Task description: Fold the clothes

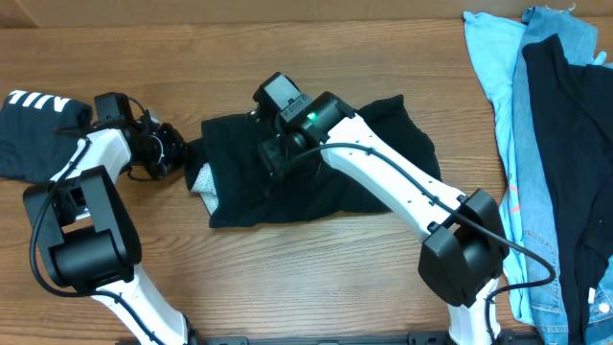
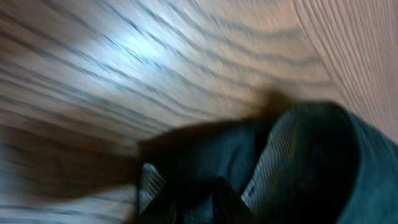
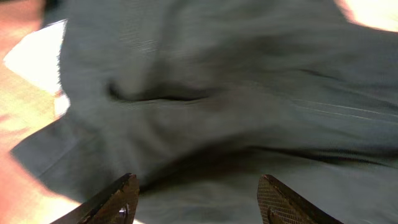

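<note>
Right gripper (image 3: 202,202): fingers spread wide, nothing clasped, moving fast well above the black tee (image 1: 244,196).
Left gripper (image 1: 170,151): at the tee's left edge, dark cloth close beneath; grip impossible to tell, wrist view blurred.
Black tee: crumpled, mid-table (image 1: 316,278), pale patch (image 1: 203,182) showing at its left corner.
Lettered black garment (image 1: 29,144): far left, under the left arm.
Light-blue piece (image 1: 487,57), denim-blue piece (image 1: 560,29), black piece (image 1: 560,144): overlapping, right edge.

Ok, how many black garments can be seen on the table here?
3: a lettered black garment at the far left edge, a black tee mid-table, and a plain black garment lying on the blue pile at right. More may be hidden under that pile.
</note>
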Robot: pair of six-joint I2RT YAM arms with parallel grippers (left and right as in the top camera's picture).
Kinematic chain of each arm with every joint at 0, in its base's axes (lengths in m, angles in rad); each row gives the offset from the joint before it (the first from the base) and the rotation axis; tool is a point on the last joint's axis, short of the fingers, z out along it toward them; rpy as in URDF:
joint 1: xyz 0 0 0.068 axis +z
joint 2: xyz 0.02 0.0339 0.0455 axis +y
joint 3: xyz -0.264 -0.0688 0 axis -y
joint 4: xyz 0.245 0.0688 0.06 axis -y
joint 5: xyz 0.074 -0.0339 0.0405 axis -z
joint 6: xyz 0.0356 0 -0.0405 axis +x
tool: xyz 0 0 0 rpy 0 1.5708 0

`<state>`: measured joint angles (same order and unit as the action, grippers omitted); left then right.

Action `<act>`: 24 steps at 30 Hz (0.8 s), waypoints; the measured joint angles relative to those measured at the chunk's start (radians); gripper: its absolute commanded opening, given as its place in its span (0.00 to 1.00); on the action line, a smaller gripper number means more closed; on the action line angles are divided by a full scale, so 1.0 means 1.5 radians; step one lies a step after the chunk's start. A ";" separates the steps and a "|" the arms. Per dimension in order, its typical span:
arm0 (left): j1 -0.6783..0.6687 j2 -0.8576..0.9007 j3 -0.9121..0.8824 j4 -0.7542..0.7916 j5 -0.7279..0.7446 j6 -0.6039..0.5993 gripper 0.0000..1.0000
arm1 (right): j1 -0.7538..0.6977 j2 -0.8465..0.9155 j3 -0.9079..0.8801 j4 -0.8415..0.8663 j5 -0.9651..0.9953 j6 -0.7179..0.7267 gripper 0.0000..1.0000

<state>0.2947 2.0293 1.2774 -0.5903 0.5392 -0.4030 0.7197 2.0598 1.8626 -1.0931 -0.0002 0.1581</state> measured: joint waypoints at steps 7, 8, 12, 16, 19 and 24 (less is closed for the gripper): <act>0.031 -0.142 0.002 -0.091 -0.053 0.072 0.39 | -0.214 0.000 0.002 -0.039 0.018 0.058 0.66; 0.027 -0.166 0.003 -0.117 -0.056 0.075 0.44 | -0.247 0.000 0.002 -0.045 0.008 0.059 0.66; -0.033 -0.189 0.004 -0.213 -0.065 0.079 0.48 | -0.342 0.000 0.000 -0.064 -0.030 0.061 0.66; -0.117 -0.180 0.004 -0.190 -0.093 0.069 0.48 | -0.349 0.000 -0.015 -0.065 -0.040 0.051 0.67; -0.135 -0.146 0.004 -0.185 -0.152 0.025 0.47 | -0.348 0.000 -0.021 -0.065 -0.045 0.042 0.67; -0.135 -0.082 0.004 -0.167 -0.171 -0.025 0.48 | -0.348 0.000 -0.029 -0.065 -0.047 0.036 0.67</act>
<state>0.0929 1.9057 1.2835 -0.8410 0.2821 -0.4404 0.1970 2.0598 1.8191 -1.1904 -0.0708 0.2127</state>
